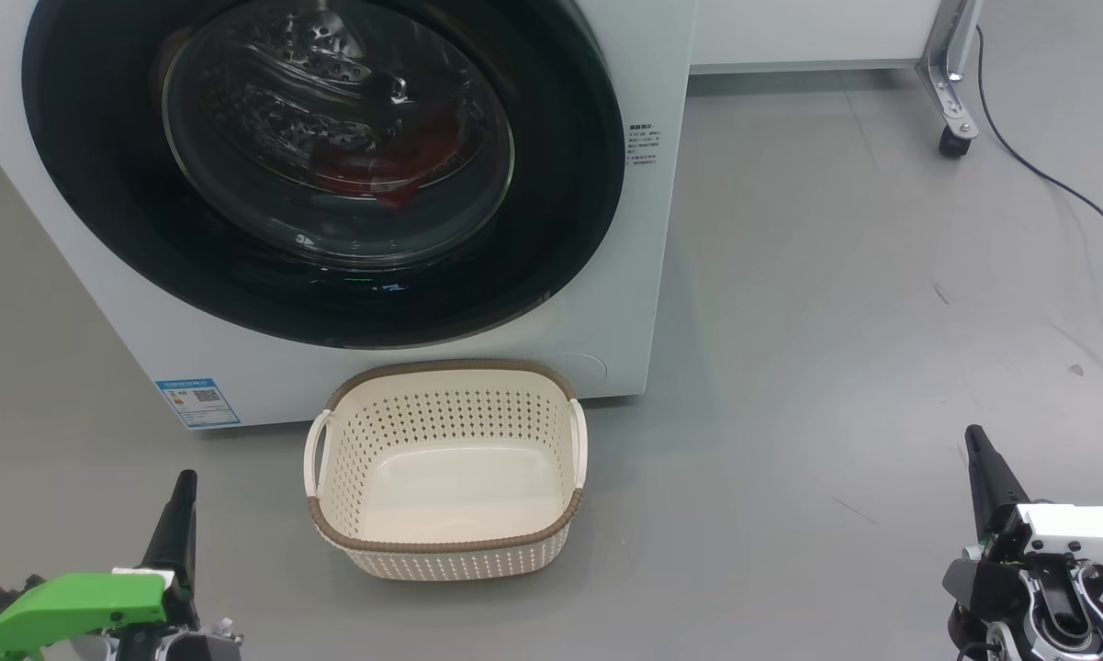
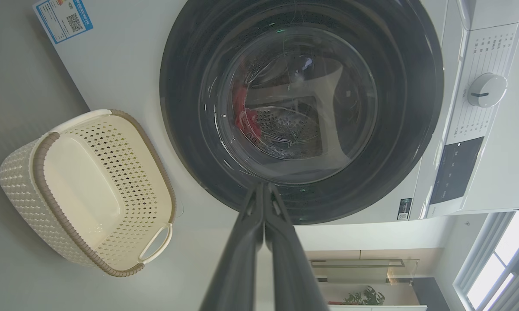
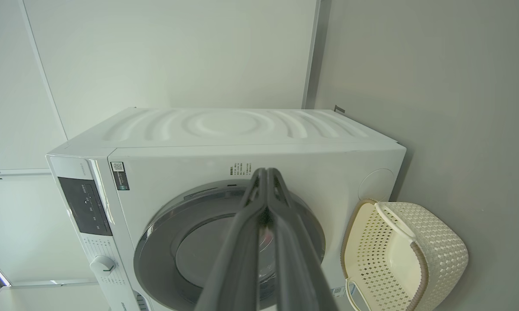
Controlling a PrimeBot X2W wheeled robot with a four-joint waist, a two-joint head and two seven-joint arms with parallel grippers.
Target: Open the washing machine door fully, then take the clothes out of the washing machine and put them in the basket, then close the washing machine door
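left tool: lower left of the head view, dark fingers pressed together to a single point, pinching nothing, well apart from machine and basket.
right tool: lower right of the head view, fingers likewise pressed together, pinching nothing, over bare floor.
washing machine: big white box in the upper left of the head view, standing on the grey floor.
washing machine door: shut, its wide glossy black ring lying flat against the white front, the clear glass bowl at its centre.
clothes: red fabric seen through the glass, lying low in the steel perforated drum, behind the closed door.
basket: cream, with a brown rim, upright on the floor at centre frame, just below the door; its back rim was close to the machine's front, though i could not tell whether they touched; its bare bottom showed.
blue label: stuck on the machine's lower left corner, left of the basket.
dial: white knob on the control panel, at the right edge of the left wrist view.
cable: dark line curving over the floor in the upper right of the head view.
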